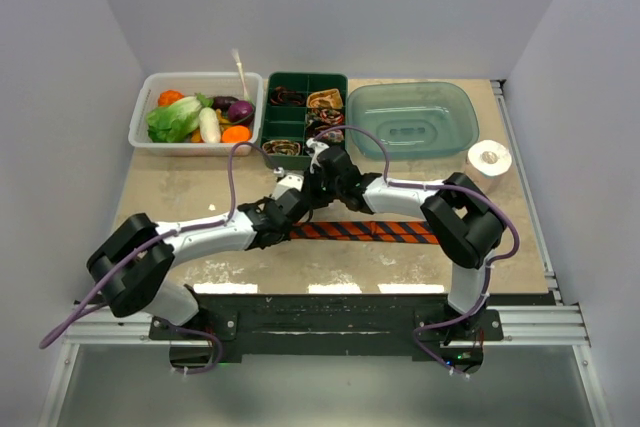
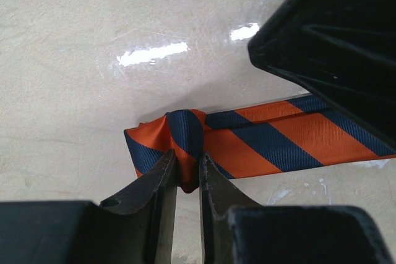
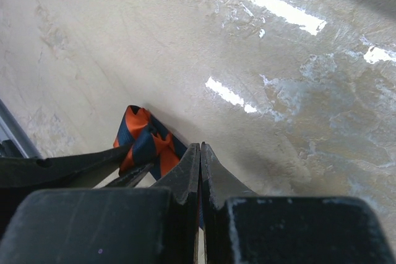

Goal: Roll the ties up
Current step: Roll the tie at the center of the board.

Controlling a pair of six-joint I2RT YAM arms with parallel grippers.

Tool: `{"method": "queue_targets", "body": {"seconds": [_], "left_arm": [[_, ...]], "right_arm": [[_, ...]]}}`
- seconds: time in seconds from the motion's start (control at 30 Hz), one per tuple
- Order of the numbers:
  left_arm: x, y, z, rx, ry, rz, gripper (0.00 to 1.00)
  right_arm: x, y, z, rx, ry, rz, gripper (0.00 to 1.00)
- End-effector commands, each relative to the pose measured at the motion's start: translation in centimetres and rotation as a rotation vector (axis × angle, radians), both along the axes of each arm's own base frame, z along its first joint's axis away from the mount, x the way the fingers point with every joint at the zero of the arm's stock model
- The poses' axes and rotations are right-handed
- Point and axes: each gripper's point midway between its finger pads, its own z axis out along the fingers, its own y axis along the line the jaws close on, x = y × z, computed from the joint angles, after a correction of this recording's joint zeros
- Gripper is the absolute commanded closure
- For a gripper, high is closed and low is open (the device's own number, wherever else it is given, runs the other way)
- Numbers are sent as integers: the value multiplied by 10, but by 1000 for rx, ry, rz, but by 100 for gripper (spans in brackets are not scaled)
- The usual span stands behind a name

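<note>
Orange-and-dark-blue stripes mark the tie (image 1: 365, 231), which lies flat across the near middle of the table (image 1: 180, 197) and runs left to right. Its left end is folded over into a small first turn, a soft knot-like bunch rather than a clean coil. The left fingers (image 2: 162, 180) pinch that bunch at its near edge, narrowly parted with cloth between them. The right fingers (image 3: 185, 174) are pressed together with nothing visible between them, their tips just beside the fold. Finished coils (image 1: 325, 99) sit in the green tray (image 1: 305, 75) at the far side.

The step in hand looks like starting the roll. To do it well, the pinched turn should be squared up first, edges aligned with the strip, since a skewed start will cone out as it grows. The closed right fingers could serve as a core or press the flat strip down while the left wrist turns the bunch rightward along the tie. Light tension matters: this fabric looks slippery and may spring open if released early.
</note>
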Motion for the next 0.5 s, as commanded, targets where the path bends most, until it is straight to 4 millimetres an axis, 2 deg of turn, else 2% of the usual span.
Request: {"method": "queue_targets", "body": {"seconds": [0.0, 0.1, 0.2, 0.47], "left_arm": [[0, -11, 1, -8, -2, 7, 75], [0, -13, 3, -15, -9, 4, 54], [0, -17, 8, -52, -23, 5, 42], [0, -33, 37, -227, -102, -46, 36]], "right_arm": [[3, -2, 16, 15, -44, -2, 100], [2, -2, 16, 14, -46, 2, 100], [2, -2, 16, 11, -47, 3, 100], [2, 3, 29, 42, -71, 30, 100]]}}
